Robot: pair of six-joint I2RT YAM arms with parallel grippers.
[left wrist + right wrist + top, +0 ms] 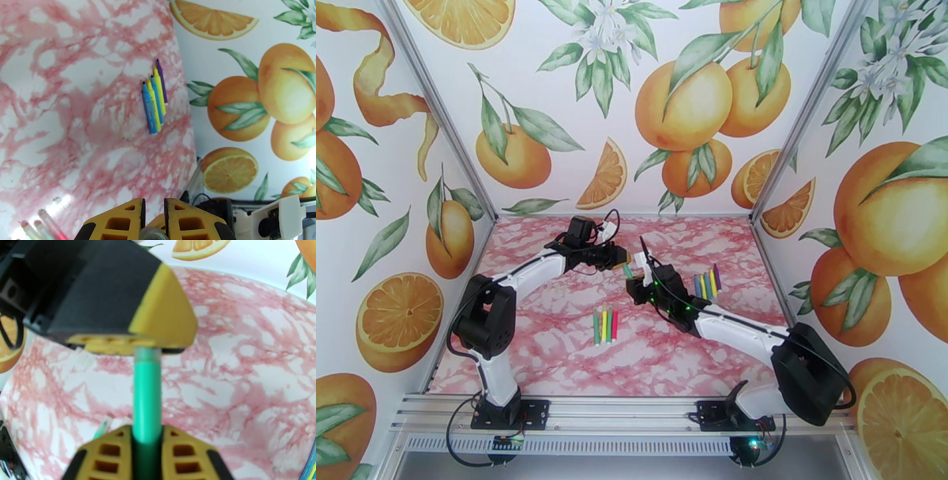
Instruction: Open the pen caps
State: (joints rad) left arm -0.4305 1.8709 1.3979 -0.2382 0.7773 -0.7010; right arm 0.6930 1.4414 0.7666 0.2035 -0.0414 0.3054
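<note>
Spanning the short gap between the two grippers, a green pen (147, 390) is held clear of the pink marbled table (545, 355), gripped at both ends. The right gripper (147, 435) is clamped on the near part of the barrel, with its yellow fingers (106, 455) pressed against either side. The left gripper (153, 207) is closed tight on the pen's opposite end, where a paler green end (147, 353) runs in between its pads. Whether a cap has parted from the barrel there cannot be told.

Just to the right of the right gripper, beside its wrist, a row of five pens (705, 284) is laid side by side on the table: blue, yellow, blue, yellow and purple. The same row is seen ahead of the left gripper's fingertips, near the table's edge by the orange-printed wall (245, 98).

A second row of four pens (605, 325) is laid below both grippers, on the side toward the arm bases — green, yellow and red among them — well apart from the first row.
</note>
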